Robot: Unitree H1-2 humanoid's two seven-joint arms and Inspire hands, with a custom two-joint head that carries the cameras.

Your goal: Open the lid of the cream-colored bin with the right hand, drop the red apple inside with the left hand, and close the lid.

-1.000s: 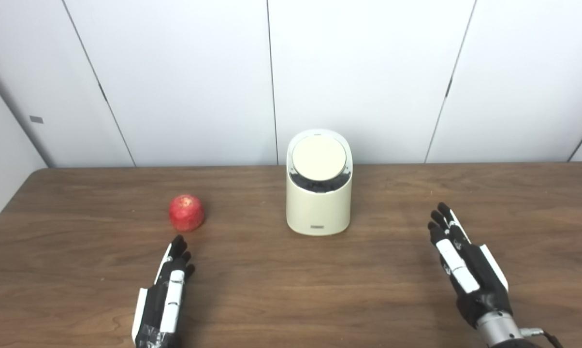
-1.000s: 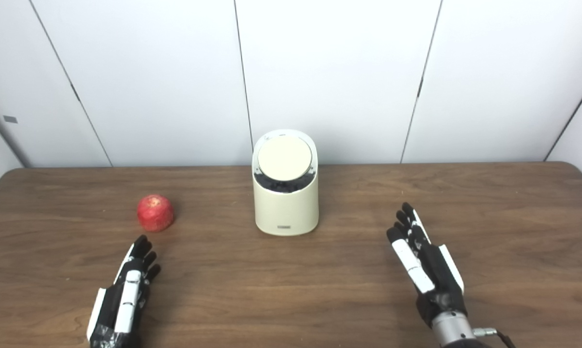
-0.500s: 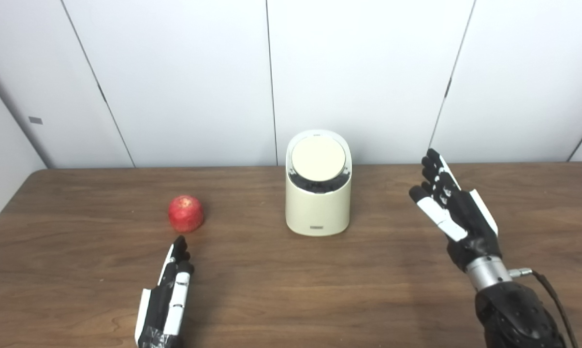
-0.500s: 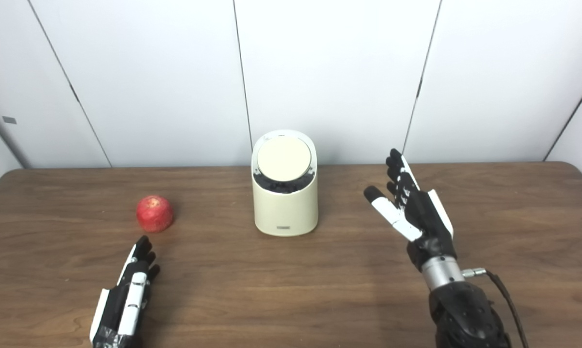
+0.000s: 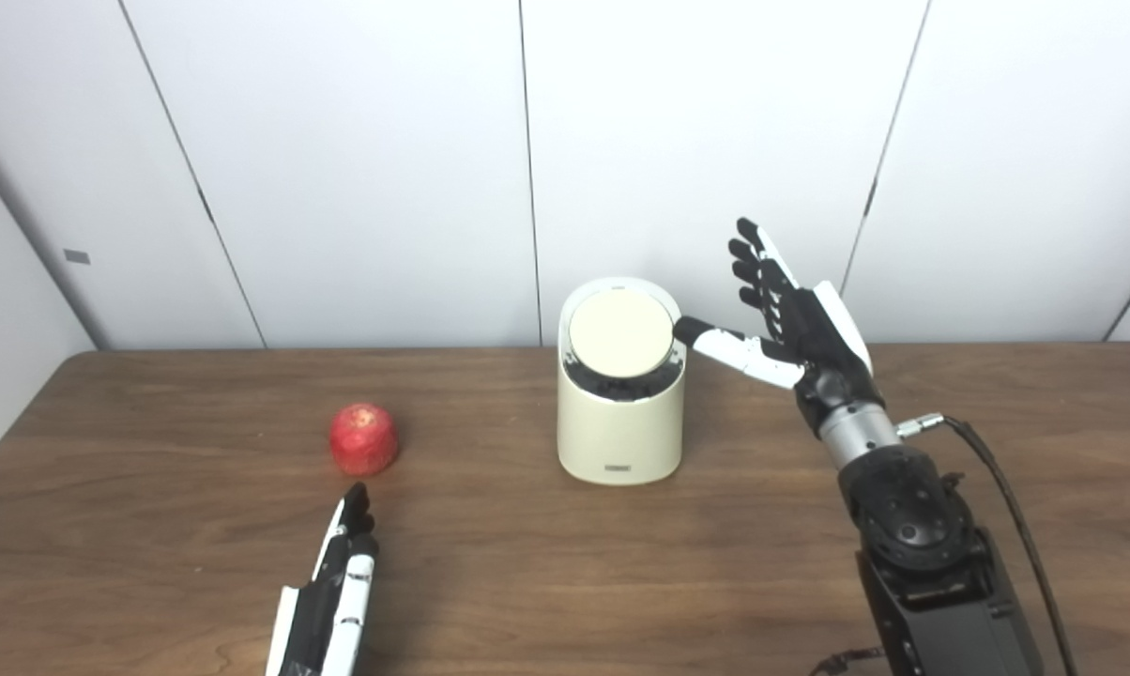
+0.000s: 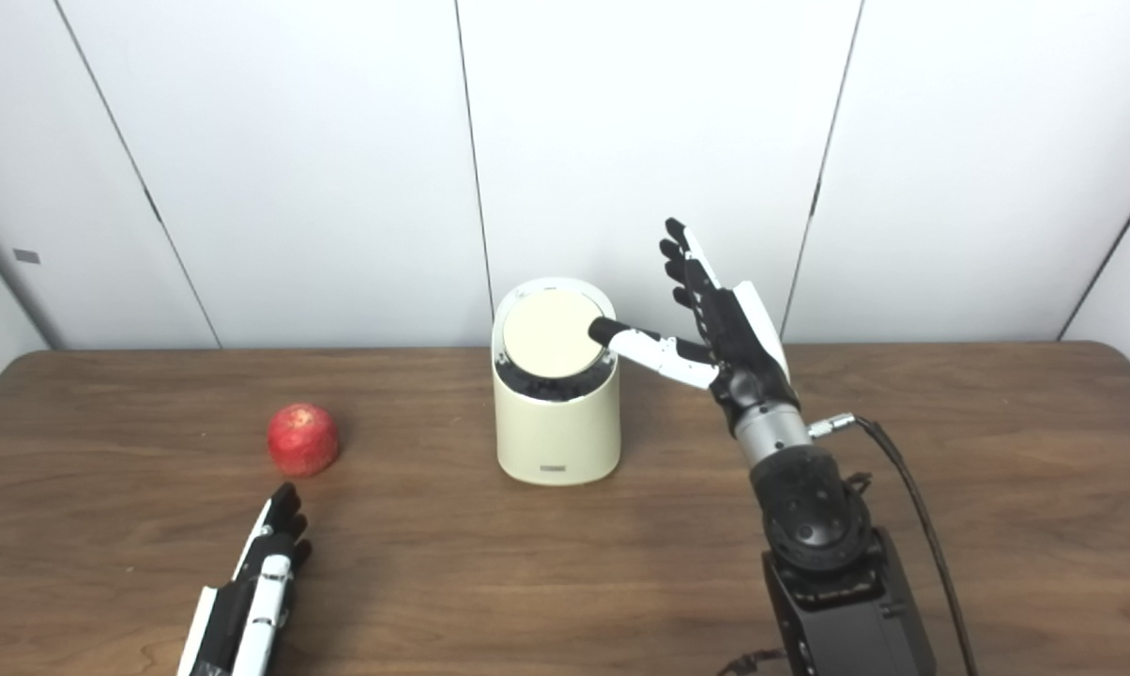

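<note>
The right hand (image 5: 795, 324), open and empty, is rising from the table (image 5: 490, 582), its thumb now reaching the lid (image 5: 620, 336) edge; the left hand (image 5: 330, 601) is remaining flat, open.

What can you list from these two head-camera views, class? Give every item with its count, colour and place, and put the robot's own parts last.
bin: one, cream-coloured, middle of the table toward the back.
lid: one, cream, round, tilted toward the camera on top of the bin, shut.
apple: one, red, on the table left of the bin.
table: one, dark brown wood, across the lower half.
wall panels: white, behind the table.
left hand: one, black and white, open, low at the near edge, short of the apple.
right hand: one, black and white, open, raised beside the bin, thumb tip at the lid's right edge.
</note>
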